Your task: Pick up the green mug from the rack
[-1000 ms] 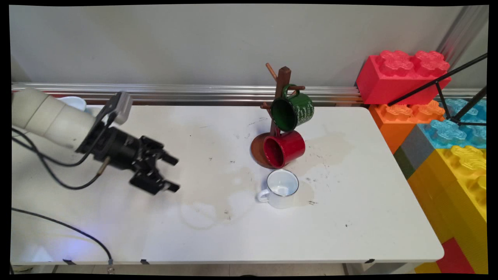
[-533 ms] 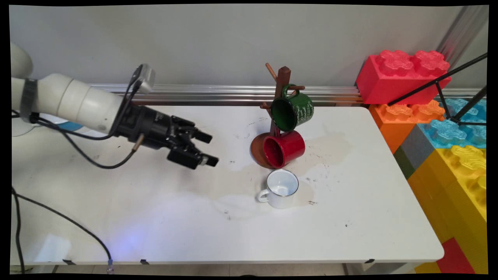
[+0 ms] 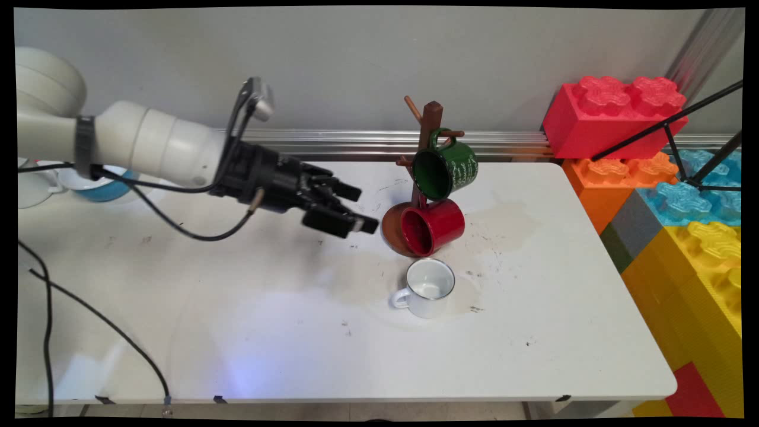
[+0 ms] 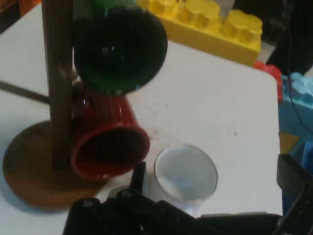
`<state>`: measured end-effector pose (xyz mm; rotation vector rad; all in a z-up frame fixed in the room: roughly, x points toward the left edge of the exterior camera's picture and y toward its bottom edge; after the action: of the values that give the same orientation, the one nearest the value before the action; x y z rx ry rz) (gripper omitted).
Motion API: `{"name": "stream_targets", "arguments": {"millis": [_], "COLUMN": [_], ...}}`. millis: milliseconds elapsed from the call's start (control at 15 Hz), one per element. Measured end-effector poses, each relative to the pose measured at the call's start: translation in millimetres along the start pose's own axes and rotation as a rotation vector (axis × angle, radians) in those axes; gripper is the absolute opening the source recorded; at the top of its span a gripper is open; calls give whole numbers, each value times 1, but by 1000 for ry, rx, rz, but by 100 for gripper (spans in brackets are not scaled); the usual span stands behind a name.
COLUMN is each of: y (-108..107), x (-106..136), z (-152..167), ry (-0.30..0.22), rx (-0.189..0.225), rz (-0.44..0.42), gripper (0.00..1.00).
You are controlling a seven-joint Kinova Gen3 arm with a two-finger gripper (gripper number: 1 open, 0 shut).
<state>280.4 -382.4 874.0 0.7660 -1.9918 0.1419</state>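
The gripper [image 3: 363,207] hangs spread apart and empty above the table [image 3: 267,332]. Just ahead stands a rack [image 3: 428,127] bearing a green mug [image 3: 446,169] with unreadable white lettering and a red mug [image 3: 433,226]. An empty white mug [image 3: 428,288] stands beyond, on the near side.

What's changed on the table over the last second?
The black two-finger end effector swung from the table's left toward the brown wooden mug tree, open and empty throughout. The green mug, red mug and white enamel mug stayed put.
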Motion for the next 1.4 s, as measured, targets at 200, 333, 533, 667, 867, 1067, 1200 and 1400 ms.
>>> {"name": "stream_targets", "arguments": {"millis": [200, 333, 533, 667, 867, 1067, 1200, 1400], "y": [10, 17, 24, 27, 33, 35, 35, 34], "x": [16, 28, 40, 47, 61, 68, 70, 72], "z": [15, 25, 36, 41, 50, 58, 63, 75], "ry": [15, 16, 10, 7, 5, 8, 11, 24], "rx": [14, 24, 33, 42, 62, 94, 109, 136], "rz": [-21, -36, -48, -57, -85, -132, -162, -228], "gripper": [100, 100, 100, 100, 100, 100, 100, 100]}}
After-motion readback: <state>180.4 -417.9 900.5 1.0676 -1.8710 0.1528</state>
